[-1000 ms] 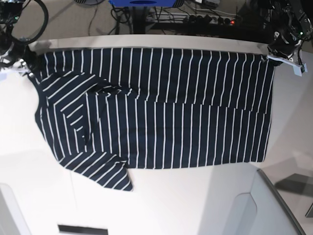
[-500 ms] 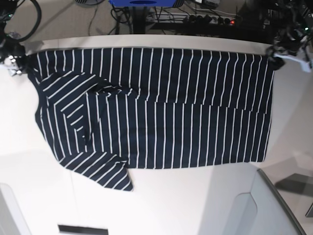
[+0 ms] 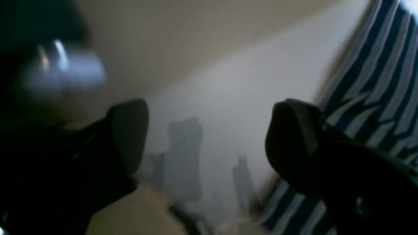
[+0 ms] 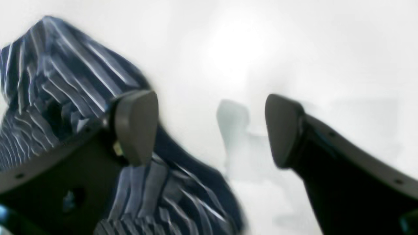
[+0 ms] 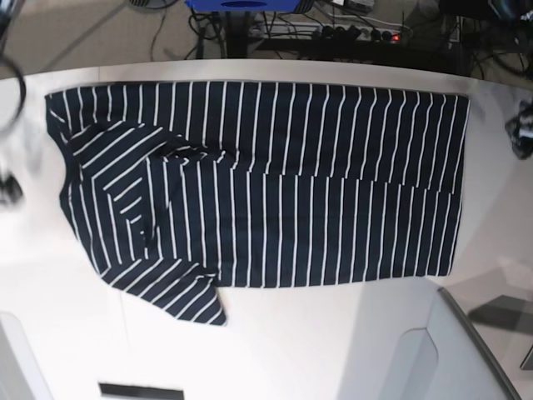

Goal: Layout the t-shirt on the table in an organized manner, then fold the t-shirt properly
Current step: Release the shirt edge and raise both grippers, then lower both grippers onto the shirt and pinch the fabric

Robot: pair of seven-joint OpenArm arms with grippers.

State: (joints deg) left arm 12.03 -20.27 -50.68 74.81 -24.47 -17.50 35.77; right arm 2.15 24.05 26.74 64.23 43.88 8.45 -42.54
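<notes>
- The t-shirt (image 5: 266, 179) lies spread flat across the middle of the table (image 5: 316, 350), filling most of the base view from left to right.
- Its top edge runs close along the table's far edge, near the top of the frame.
- The right end of the shirt is squared off, with its stripes running straight up and down.
- At the left end a sleeve is folded inward over the body, so its stripes run diagonally; a second sleeve pokes out as a point toward the lower left.
- In the left wrist view the left gripper (image 3: 209, 137) has its jaws spread wide with nothing between them; bare table shows through the gap, and striped cloth sits at the right side of that frame, beside one finger.
- In the right wrist view the right gripper (image 4: 211, 129) is likewise spread apart and empty, with white tabletop in the gap and a bunched bit of striped fabric behind its left finger (image 4: 137, 125).
- Both wrist views are blurred.
- Cables and a power strip (image 5: 358, 33) lie on the floor beyond the table.
</notes>
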